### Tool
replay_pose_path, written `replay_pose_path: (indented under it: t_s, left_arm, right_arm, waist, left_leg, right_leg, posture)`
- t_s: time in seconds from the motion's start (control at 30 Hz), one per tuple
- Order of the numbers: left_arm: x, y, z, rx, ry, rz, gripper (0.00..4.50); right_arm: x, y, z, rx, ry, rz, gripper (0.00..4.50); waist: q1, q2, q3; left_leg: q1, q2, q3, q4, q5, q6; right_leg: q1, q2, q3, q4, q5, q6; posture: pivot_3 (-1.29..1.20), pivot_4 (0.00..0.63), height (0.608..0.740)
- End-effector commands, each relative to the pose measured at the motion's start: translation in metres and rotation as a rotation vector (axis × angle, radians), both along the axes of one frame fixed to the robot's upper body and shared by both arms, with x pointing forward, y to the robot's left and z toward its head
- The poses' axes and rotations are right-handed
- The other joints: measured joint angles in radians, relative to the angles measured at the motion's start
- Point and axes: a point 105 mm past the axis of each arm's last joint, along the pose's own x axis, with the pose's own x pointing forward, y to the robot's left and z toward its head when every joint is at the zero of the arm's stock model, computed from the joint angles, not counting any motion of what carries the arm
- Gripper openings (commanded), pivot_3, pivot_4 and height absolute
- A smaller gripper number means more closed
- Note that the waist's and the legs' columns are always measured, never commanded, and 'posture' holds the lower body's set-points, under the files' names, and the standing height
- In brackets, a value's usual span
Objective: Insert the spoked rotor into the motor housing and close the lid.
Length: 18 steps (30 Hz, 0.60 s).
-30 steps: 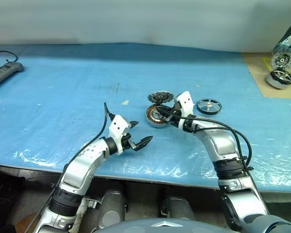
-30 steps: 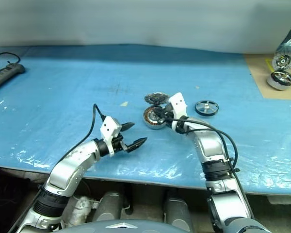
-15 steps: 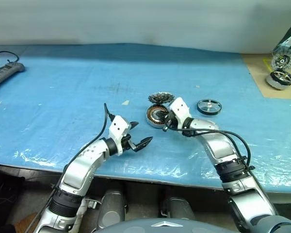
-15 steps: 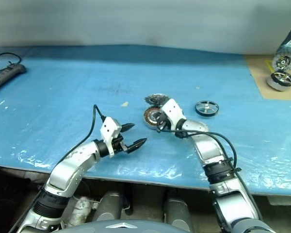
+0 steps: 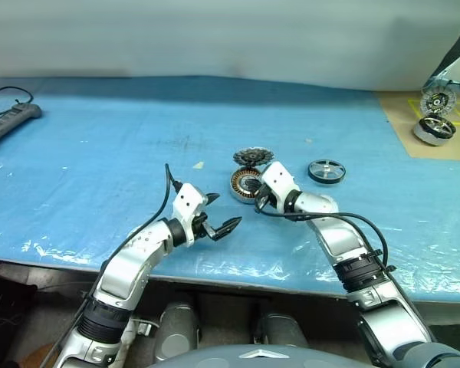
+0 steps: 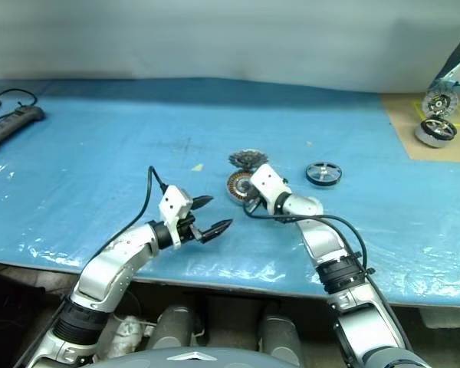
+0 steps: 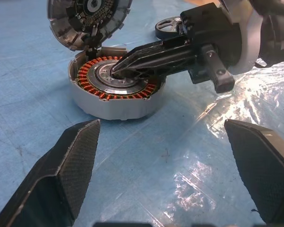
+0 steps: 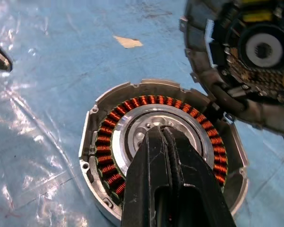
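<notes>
- Motor housing [image 8: 163, 146] is lying flat on the blue-covered table [image 5: 100, 153], near mid-table; the right wrist view is showing its copper coils ringing a silver hub inside a grey casing.
- Right gripper [image 7: 117, 69] is resting its pressed-together fingertips on the housing's silver centre, holding nothing; the left wrist view is showing this contact from the side, the left eye view is showing the fingertips there, left of the white wrist block.
- Lid [image 5: 254, 157] is sitting just beyond the housing on its far side, touching its rim; the wrist views are showing it tilted up with its inner face and circuit parts turned toward the housing.
- Spoked rotor [image 5: 325, 170] is lying to the right of the housing, apart from it, spokes up.
- Left gripper [image 5: 219, 215] is hovering nearer and to the left of the housing, fingers spread wide and empty.
- Power strip [image 5: 11, 123] is lying at the far left; more motor parts [image 5: 432, 116] are sitting on a brown board at the far right.
</notes>
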Motion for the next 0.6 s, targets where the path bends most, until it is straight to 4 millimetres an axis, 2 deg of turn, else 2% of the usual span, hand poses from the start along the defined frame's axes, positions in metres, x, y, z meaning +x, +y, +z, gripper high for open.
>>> replay_pose_path:
  t_s: [0.03, 0.13, 0.3, 0.6]
  left_arm:
    - [-0.001, -0.004, 0.006, -0.007, -0.034, -0.019, 4.50]
    - [-0.002, -0.005, 0.005, -0.006, -0.031, -0.022, 4.50]
    - [-0.002, -0.005, 0.003, -0.002, -0.029, -0.022, 4.50]
    - [-0.003, -0.005, 0.002, 0.001, -0.027, -0.022, 4.50]
  right_arm:
    - [-0.001, -0.004, 0.010, 0.153, 0.082, -0.014, 0.05]
    - [-0.003, 0.000, 0.026, 0.242, 0.094, 0.008, 0.05]
    - [-0.006, 0.008, 0.027, 0.254, 0.121, 0.025, 0.05]
    - [-0.005, 0.018, 0.020, 0.165, 0.081, 0.026, 0.05]
  waist:
    - [0.000, 0.000, 0.000]
    - [0.000, 0.000, 0.000]
    - [-0.003, 0.000, 0.000]
    - [-0.001, 0.001, 0.000]
  left_leg:
    - [-0.002, 0.000, 0.000, -0.001, 0.000, 0.000]
    - [-0.012, 0.000, 0.000, -0.002, 0.001, -0.001]
    - [-0.033, 0.000, 0.000, -0.001, 0.002, 0.001]
    - [-0.031, 0.001, 0.000, 0.001, 0.002, -0.001]
  right_leg:
    - [-0.001, 0.000, 0.000, 0.000, 0.000, 0.000]
    - [-0.012, 0.000, 0.000, 0.002, 0.005, -0.008]
    - [-0.032, 0.000, -0.001, 0.004, 0.005, -0.009]
    - [-0.030, 0.000, -0.002, 0.004, 0.005, -0.010]
  posture:
    - [0.00, 0.150, 0.740]
    - [0.00, 0.150, 0.740]
    - [0.00, 0.150, 0.740]
    - [0.00, 0.150, 0.740]
